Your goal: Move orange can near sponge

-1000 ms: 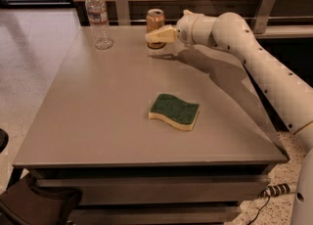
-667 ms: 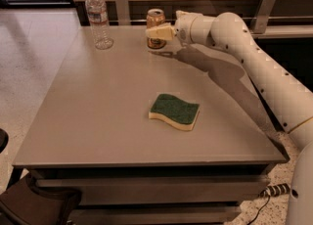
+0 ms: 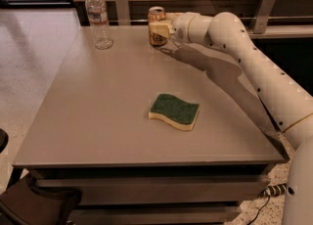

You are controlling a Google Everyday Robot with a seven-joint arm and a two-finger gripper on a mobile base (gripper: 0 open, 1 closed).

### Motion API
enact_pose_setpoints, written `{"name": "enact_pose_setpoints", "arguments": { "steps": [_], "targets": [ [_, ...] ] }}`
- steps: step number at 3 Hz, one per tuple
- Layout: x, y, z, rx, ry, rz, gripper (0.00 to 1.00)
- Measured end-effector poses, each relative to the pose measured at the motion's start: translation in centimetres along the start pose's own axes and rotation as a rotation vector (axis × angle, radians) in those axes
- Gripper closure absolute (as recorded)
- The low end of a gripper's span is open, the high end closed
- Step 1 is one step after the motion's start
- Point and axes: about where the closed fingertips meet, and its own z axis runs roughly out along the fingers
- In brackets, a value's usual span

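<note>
The orange can stands upright at the far edge of the table, near the middle. My gripper is at the can, reaching in from the right, and part of it crosses the front of the can's lower half. The far side of the can is hidden. The sponge, dark green on top over pale yellow foam, lies flat near the middle of the table, well in front of the can and apart from it.
A clear plastic water bottle stands at the far left of the grey table. A wooden wall with metal brackets runs behind the table. My white arm spans the table's right side.
My gripper has moved a little left and onto the can. The can has shifted slightly back; the sponge and the bottle have not moved.
</note>
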Motion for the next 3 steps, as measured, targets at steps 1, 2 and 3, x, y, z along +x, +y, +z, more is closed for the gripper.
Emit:
{"name": "enact_pose_setpoints", "arguments": {
  "steps": [1,2,3],
  "targets": [
    [0.04,0.21,0.21,-0.004,0.000,0.000,0.96],
    [0.07,0.34,0.34,-0.006,0.001,0.001,1.00],
    [0.08,0.38,0.39,-0.007,0.001,0.001,1.00]
  ]
}}
